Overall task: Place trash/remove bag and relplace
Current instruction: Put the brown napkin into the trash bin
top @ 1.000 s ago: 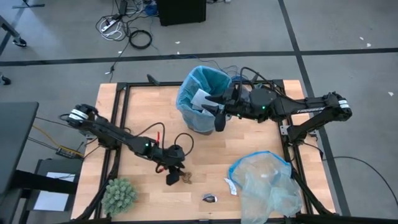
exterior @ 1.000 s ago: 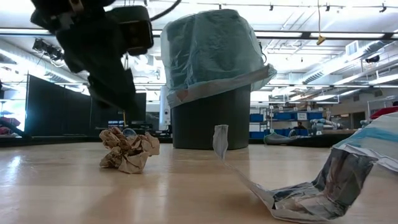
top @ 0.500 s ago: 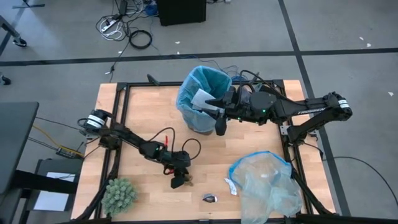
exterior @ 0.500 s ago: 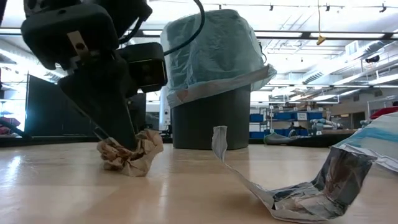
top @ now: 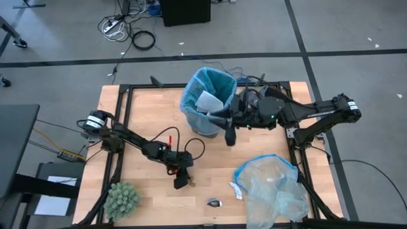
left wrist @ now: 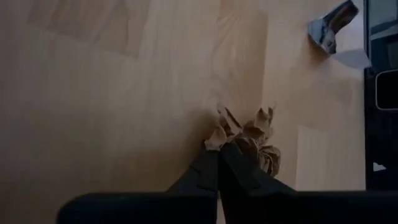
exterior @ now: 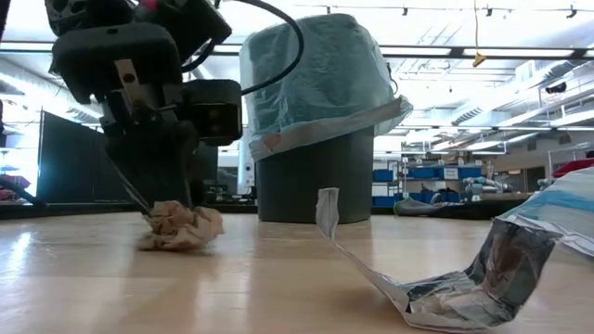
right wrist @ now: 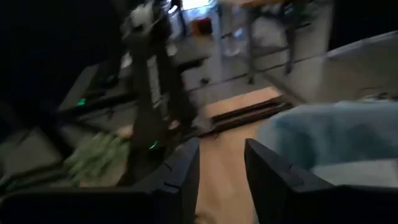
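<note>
1. Nearest the low camera, one long silvery wrapper lies on the worktop — it is the small scrap at the front edge in the high view.
2. Just behind it, one crumpled brown paper wad sits on the wood, and the left end effector is down on it, fingers pressed together and pinching the wad at its edge; the left wrist view shows the two dark fingertips meeting against the paper.
3. Off to the sides at the front: one green spiky plant ball at the left corner, one pale clear plastic bag with a blue rim at the right.
4. Farther back, one dark bin stands lined with the bright blue bag — one white paper piece already lies inside.
5. The right end effector hangs just beside the bin, fingers spread with a gap between them, holding nothing.
</note>
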Robot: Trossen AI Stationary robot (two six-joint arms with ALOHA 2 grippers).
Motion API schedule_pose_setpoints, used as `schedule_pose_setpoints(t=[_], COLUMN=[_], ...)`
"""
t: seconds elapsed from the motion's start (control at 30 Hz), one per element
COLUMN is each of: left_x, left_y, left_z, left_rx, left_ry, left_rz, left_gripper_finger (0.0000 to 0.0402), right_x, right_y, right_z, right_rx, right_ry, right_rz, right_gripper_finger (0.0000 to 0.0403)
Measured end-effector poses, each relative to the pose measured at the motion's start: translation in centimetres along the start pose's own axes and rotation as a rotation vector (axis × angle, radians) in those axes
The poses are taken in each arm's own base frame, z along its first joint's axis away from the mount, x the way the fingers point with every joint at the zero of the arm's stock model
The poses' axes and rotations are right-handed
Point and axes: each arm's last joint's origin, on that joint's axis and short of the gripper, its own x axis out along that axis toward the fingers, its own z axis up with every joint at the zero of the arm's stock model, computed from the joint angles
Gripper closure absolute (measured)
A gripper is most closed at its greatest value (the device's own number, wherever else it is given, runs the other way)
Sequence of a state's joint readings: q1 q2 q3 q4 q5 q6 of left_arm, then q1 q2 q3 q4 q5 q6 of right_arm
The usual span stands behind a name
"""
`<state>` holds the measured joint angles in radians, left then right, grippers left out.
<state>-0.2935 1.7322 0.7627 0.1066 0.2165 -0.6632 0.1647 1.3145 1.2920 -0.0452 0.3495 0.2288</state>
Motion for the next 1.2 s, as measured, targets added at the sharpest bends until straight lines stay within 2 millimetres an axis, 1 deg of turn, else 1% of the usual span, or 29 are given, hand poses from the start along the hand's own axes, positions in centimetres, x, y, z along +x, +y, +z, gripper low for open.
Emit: schedule_pose_setpoints(t=[0.07,0.13,0.27,0.33,0.43,0.57,0.73,0.83,0.9,0.97,1.07,1.13,1.2], left_x=[-1.0,-2.3,-5.0,-6.6,-8.7,-11.8,-15.7,-18.3,-19.7,-20.9,-22.0,-22.6,-23.5], left_y=[-0.4,-0.8,-0.9,-1.3,-1.8,-3.0,-5.3,-6.7,-6.9,-6.6,-5.1,-4.0,-3.3], left_z=[0.2,0.6,1.3,2.2,3.4,5.7,8.8,10.8,12.0,13.0,14.4,15.1,16.2], left_rx=[0.004,0.010,0.066,0.099,0.173,0.260,0.362,0.442,0.469,0.469,0.434,0.400,0.375], left_ry=[-0.019,-0.050,-0.116,-0.181,-0.262,-0.395,-0.566,-0.692,-0.748,-0.770,-0.744,-0.708,-0.736], left_rz=[-0.008,0.013,0.066,0.052,0.035,0.011,-0.008,0.032,0.103,0.207,0.347,0.401,0.430], left_gripper_finger=[0.0398,0.0399,0.0400,0.0400,0.0400,0.0401,0.0401,0.0401,0.0401,0.0401,0.0401,0.0401,0.0401], right_x=[-0.2,-0.4,-0.9,-0.9,-1.0,-0.9,-1.1,-0.9,-0.9,-0.4,0.1,0.5,0.8], right_y=[0.2,0.4,0.9,1.3,1.9,2.5,3.3,4.0,4.4,4.8,5.6,6.1,6.6], right_z=[-0.9,-1.9,-3.8,-4.5,-5.1,-6.4,-8.3,-9.8,-10.9,-12.1,-13.9,-15.1,-16.6], right_rx=[0.010,0.024,0.055,0.072,0.074,0.050,0.036,0.031,0.029,0.053,0.053,0.038,0.015], right_ry=[0.100,0.202,0.385,0.434,0.457,0.485,0.561,0.613,0.650,0.679,0.729,0.756,0.811], right_rz=[0.040,0.070,0.084,0.087,0.105,0.076,0.064,0.067,0.062,0.040,0.023,0.025,0.029], right_gripper_finger=[0.0301,0.0309,0.0319,0.0320,0.0321,0.0321,0.0321,0.0321,0.0321,0.0321,0.0321,0.0321,0.0321])
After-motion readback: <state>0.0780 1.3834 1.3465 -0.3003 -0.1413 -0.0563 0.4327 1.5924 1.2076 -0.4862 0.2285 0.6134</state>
